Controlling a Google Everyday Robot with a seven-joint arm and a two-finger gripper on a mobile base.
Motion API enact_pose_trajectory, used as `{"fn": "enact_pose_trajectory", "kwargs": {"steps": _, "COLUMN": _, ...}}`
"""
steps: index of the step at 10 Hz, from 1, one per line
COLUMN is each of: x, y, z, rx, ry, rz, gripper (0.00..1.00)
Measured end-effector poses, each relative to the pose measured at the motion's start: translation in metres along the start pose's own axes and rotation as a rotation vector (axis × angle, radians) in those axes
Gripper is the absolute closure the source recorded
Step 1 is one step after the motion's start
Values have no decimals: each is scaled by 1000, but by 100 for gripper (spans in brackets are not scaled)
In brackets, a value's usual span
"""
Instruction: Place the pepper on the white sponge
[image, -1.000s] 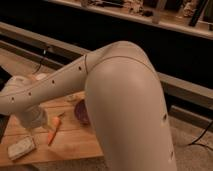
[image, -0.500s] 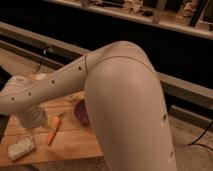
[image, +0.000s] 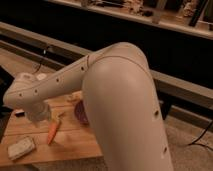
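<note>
Low on the left of our one camera view, the gripper (image: 42, 118) hangs at the end of the bulky white arm (image: 115, 100), over the wooden table (image: 75, 142). It is part open, but we cannot tell whether it touches anything. The pepper (image: 53, 131) lies flat on the table just beside it in the view, long axis slanting, with the thick end up-right and the thin tip down-left toward the white sponge (image: 21, 147), which sits apart near the front-left corner. A dark purple round object (image: 80, 113) lies just right of the pepper, partly hidden by the arm.
</note>
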Motion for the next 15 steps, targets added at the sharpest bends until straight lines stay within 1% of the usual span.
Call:
{"fn": "enact_pose_trajectory", "kwargs": {"steps": 2, "x": -5, "y": -4, "z": 7, "rx": 1, "ry": 8, "rz": -1, "gripper": 35}}
{"fn": "enact_pose_trajectory", "kwargs": {"steps": 5, "x": -9, "y": -1, "z": 27, "rx": -9, "ry": 41, "rz": -4, "gripper": 35}}
{"fn": "enact_pose_trajectory", "kwargs": {"steps": 8, "x": -18, "y": 1, "z": 44, "rx": -9, "ry": 58, "rz": -4, "gripper": 35}}
{"fn": "enact_pose_trajectory", "kwargs": {"steps": 10, "x": -22, "y": -3, "z": 52, "rx": 10, "ry": 75, "rz": 11, "gripper": 35}}
{"fn": "enact_pose_trajectory", "kwargs": {"steps": 13, "x": -19, "y": -9, "z": 60, "rx": 26, "ry": 106, "rz": 32, "gripper": 35}}
{"fn": "enact_pose_trajectory", "kwargs": {"steps": 14, "x": -18, "y": -11, "z": 63, "rx": 26, "ry": 117, "rz": 40, "gripper": 40}}
{"fn": "enact_pose_trajectory", "kwargs": {"steps": 15, "x": -17, "y": -11, "z": 65, "rx": 26, "ry": 123, "rz": 43, "gripper": 48}}
